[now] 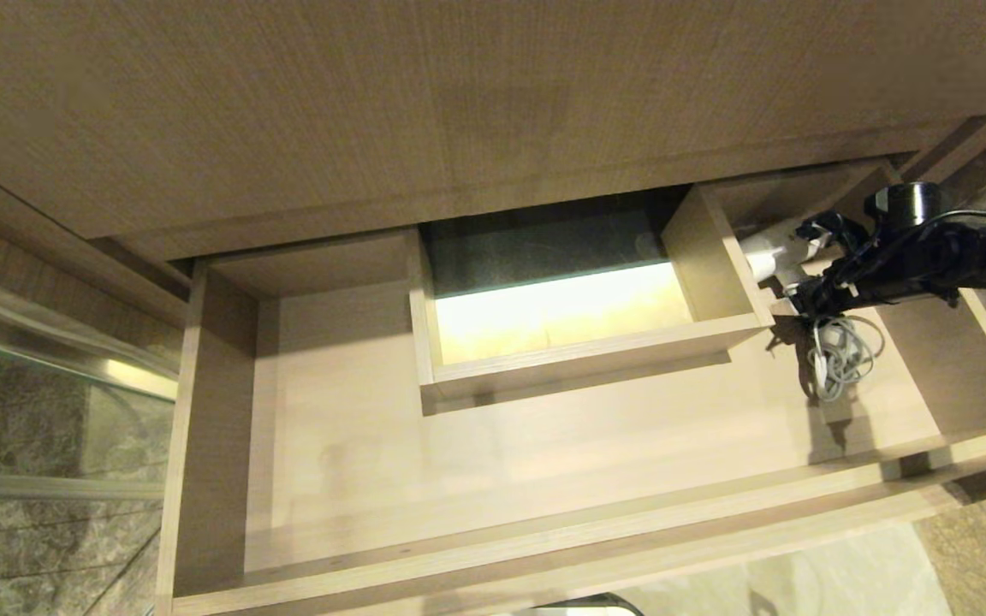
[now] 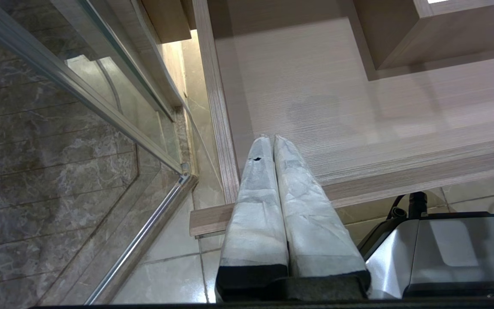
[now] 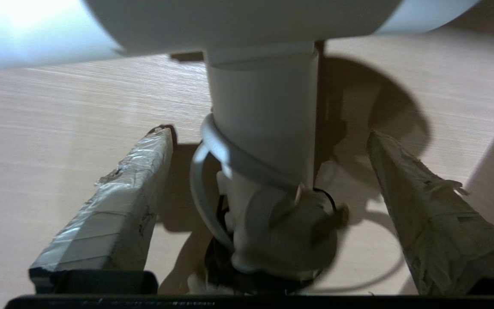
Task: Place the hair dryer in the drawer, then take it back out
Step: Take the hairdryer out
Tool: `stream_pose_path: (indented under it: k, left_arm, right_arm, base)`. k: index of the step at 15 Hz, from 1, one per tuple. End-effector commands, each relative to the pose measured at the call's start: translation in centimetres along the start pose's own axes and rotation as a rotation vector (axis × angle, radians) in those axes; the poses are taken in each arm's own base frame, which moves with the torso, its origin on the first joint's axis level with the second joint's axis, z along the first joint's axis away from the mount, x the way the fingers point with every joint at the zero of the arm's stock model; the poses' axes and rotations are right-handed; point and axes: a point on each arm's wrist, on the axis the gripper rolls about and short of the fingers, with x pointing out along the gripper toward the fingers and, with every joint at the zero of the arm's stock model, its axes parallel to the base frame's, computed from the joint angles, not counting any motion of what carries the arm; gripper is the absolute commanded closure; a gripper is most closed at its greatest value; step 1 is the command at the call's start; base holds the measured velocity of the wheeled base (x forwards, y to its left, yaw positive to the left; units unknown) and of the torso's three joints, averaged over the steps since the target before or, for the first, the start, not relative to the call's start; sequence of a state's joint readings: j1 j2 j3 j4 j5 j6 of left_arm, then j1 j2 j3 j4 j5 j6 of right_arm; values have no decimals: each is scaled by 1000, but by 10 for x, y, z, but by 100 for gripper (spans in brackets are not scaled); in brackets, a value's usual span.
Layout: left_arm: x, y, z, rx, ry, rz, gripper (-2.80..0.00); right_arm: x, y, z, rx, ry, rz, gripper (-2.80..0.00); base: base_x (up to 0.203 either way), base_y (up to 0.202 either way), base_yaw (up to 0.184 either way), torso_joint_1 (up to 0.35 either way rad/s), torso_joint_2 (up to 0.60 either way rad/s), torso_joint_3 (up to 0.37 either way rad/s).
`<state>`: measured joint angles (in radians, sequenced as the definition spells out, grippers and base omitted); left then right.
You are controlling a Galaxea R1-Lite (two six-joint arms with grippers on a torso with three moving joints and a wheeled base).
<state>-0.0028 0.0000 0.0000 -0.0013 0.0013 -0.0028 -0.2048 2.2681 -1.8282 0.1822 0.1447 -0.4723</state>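
Taped right gripper point(image 3: 268, 171) fingers stand spread apart, untouching, around the white plastic hair dryer point(image 3: 264, 128) handle on the tan wooden drawer point(image 1: 544, 453) floor.

Hair dryer point(image 3: 262, 128) between spread gripper point(image 3: 268, 141) fingers

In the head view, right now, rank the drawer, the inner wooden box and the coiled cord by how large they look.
1. The drawer, spanning most of the view.
2. The inner wooden box, at the drawer's back middle.
3. The coiled cord, a small bundle below the right gripper. It lies partly under the arm, so its full extent is unsure.
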Motion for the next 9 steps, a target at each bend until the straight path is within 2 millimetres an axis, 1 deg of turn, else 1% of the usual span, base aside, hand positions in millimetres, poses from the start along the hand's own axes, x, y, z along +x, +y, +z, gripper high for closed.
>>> stream_pose_path:
  k: [1, 4, 5, 9]
  left_arm:
    - [0, 0, 0, 0, 0, 0, 0]
    - [0, 0, 0, 0, 1, 0, 0]
    - [0, 0, 0, 0, 0, 0, 0]
    - [0, 0, 0, 1, 0, 0, 0]
  right_arm:
    - [10, 3, -6, -1, 18, 13, -280]
    - [14, 2, -8, -1, 15, 10, -280]
    - [14, 2, -8, -1, 16, 10, 0]
    - [7, 3, -3, -4, 8, 7, 0]
  base:
    - [0, 0, 0, 0, 0, 0]
    - [0, 0, 0, 0, 0, 0]
    - [0, 0, 0, 0, 0, 0]
    - [0, 0, 0, 0, 0, 0]
